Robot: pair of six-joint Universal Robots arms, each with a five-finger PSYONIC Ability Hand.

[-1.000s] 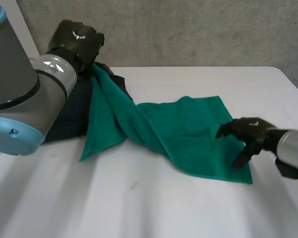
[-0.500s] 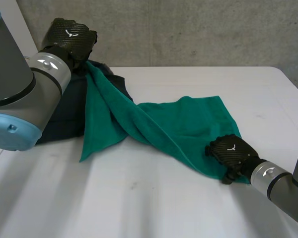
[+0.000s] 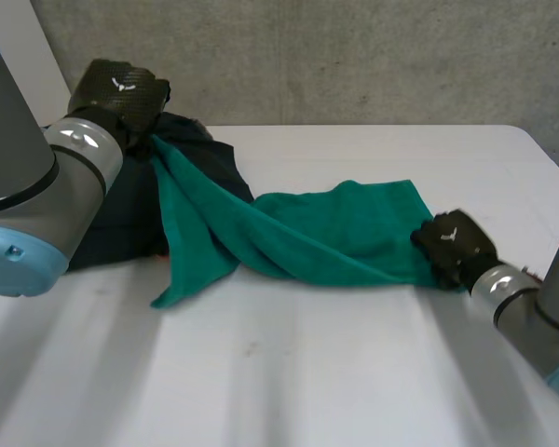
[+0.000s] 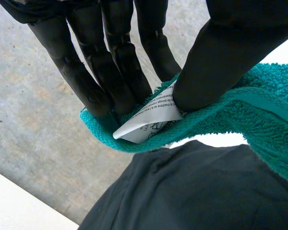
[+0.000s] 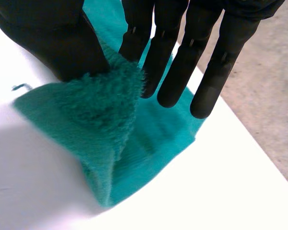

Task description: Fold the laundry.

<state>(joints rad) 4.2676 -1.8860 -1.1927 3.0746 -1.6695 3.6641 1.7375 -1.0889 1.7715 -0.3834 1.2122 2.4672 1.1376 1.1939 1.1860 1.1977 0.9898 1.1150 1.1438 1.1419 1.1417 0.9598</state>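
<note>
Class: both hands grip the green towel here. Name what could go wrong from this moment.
1. The left hand pinches only the green towel's labelled corner; a pull could slip it free.
2. The towel drapes over the dark garment, which may get dragged along.
3. The right hand pinches a small tuft; the towel lies twisted, so the fold may come out uneven.

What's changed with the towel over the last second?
The right hand closed on the near right corner of the green towel and drew it away from the robot, gathering that end. The left hand drifted slightly left, still pinching its raised corner. The dark garment stayed put.
</note>
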